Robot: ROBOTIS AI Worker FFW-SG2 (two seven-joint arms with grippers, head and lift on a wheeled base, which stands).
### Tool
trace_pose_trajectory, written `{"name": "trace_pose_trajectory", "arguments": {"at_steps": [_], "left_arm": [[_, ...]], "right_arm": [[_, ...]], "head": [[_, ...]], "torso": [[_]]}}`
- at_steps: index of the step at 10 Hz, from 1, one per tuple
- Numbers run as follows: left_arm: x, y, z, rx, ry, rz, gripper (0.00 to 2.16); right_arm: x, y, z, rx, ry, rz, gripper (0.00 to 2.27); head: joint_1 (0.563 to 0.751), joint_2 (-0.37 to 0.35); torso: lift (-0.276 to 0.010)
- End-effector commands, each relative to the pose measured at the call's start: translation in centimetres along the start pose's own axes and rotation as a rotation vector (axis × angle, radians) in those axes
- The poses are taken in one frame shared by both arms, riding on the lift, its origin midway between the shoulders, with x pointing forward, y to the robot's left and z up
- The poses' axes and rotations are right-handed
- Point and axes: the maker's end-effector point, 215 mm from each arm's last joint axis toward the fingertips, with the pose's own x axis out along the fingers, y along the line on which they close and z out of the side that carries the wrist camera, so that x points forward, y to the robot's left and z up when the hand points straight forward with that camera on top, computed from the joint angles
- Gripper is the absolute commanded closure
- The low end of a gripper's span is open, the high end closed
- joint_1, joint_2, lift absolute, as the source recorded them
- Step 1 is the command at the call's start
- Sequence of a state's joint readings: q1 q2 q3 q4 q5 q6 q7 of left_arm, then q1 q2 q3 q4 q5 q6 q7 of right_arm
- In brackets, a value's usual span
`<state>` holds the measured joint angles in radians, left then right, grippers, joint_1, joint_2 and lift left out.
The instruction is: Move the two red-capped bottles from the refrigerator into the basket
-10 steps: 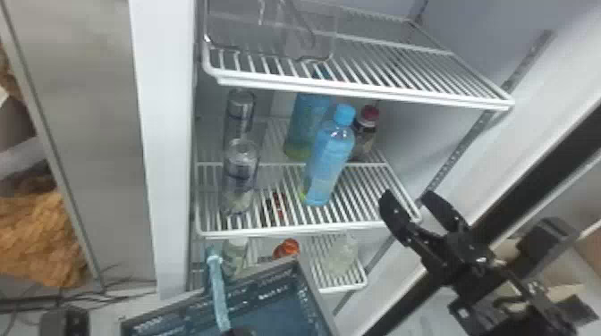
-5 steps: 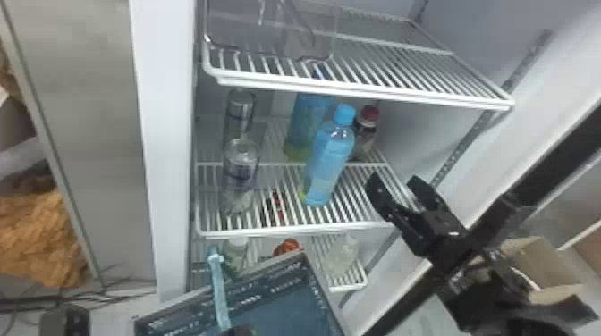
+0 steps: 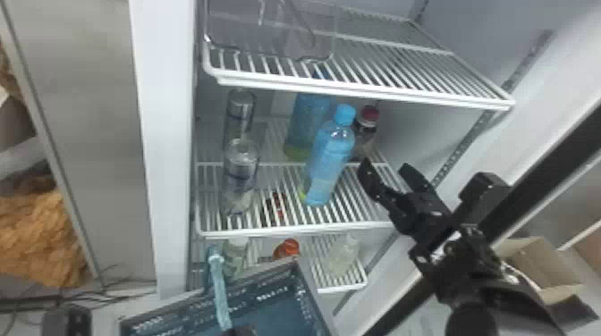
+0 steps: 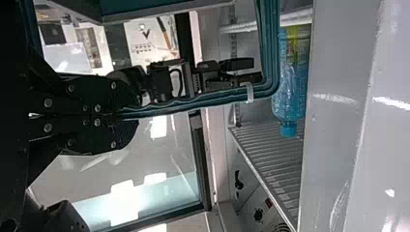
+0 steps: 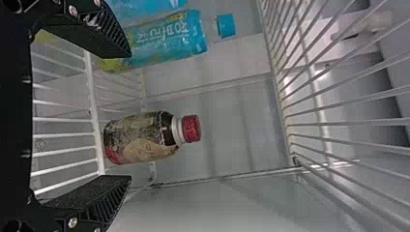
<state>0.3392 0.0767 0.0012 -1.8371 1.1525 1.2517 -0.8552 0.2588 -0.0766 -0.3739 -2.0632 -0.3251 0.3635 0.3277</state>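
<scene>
The short bottle [image 5: 140,137] is mottled brown and red-capped, the tall bottle [image 3: 330,158] blue.

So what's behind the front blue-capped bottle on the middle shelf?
A red-capped bottle and another blue bottle. The front bottle hides part of each, and anything directly behind it.
</scene>
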Motion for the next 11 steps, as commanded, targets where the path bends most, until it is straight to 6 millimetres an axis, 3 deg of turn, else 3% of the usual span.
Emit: {"name": "trace_pose_trajectory", "arguments": {"at_steps": [1, 3, 9, 11], "left_arm": [[0.0, 0.1, 0.0, 0.001, 0.000, 0.003, 1.18], [0.0, 0.1, 0.0, 0.000, 0.001, 0.002, 1.18], [-0.1, 0.2, 0.1, 0.001, 0.004, 0.008, 1.18], [-0.1, 0.1, 0.0, 0.001, 0.009, 0.005, 1.18]], "right_arm": [[1.5, -0.2, -0.4, 0.006, 0.006, -0.001, 0.12], [3.3, -0.5, -0.8, 0.014, 0.014, -0.008, 0.12], [5.8, -1.7, -0.4, -0.032, 0.051, -0.054, 0.11], [7.6, -1.2, -0.6, -0.045, 0.065, -0.041, 0.11]], "head": [[0.695, -0.350], [0.695, -0.350], [0.695, -0.350], [0.695, -0.350]], "torso": [[0.000], [0.000], [0.000], [0.000]]}}
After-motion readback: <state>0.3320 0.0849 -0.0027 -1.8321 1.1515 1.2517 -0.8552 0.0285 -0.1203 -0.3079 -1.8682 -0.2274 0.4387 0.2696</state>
